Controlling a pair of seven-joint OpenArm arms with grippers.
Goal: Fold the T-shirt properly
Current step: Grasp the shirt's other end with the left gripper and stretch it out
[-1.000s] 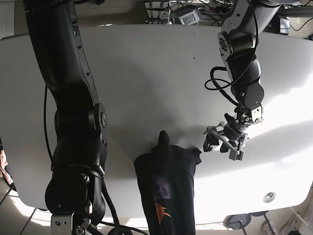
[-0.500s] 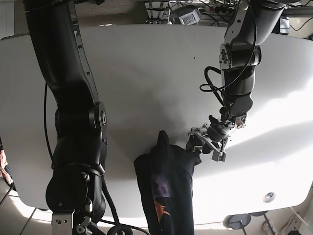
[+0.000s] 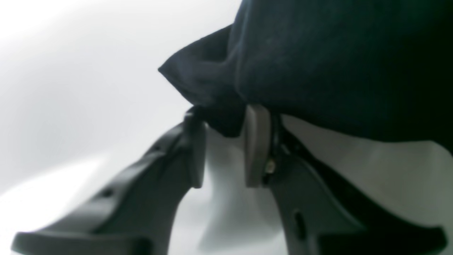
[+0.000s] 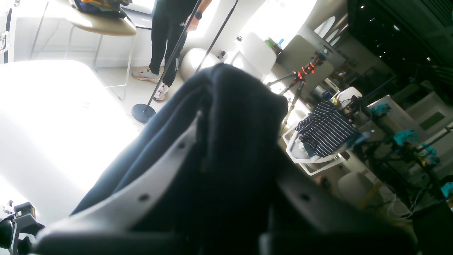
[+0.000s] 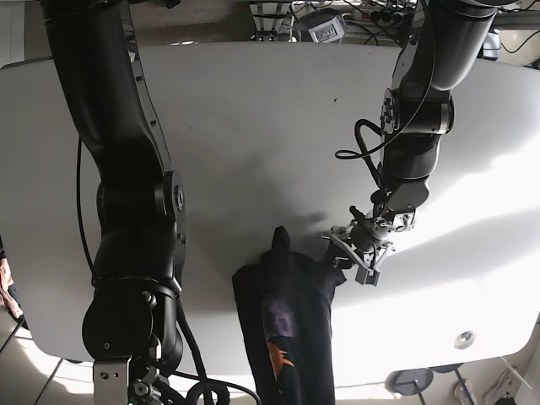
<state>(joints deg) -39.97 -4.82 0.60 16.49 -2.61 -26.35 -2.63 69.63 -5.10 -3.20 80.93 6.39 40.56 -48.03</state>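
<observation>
So the dark navy T-shirt with an orange print (image 5: 285, 325) is hanging from the raised right gripper near the front edge of the big white rounded table (image 5: 253, 126), with its upper part running off toward the bottom of the base view. One peak of fabric is pulled up above the rest, and that's where the right gripper (image 4: 226, 134) has it: in the right wrist view the navy cloth is wedged between the two pale fingers (image 4: 155, 177) and drapes over them, so it's clamped on the shirt. The left gripper (image 5: 354, 251) sits at a lower corner of the shirt, right at the edge of the fabric. From the left wrist camera you can see a pointy corner of the cloth poking into the gap between its grey fingers (image 3: 256, 145), but the jaws are parted with table showing between them, so it isn't pinching anything, just spread around that corner. Behind the table in the right wrist view there's a person in black trousers (image 4: 170, 32) and a white basket holding a striped garment (image 4: 324, 132).
</observation>
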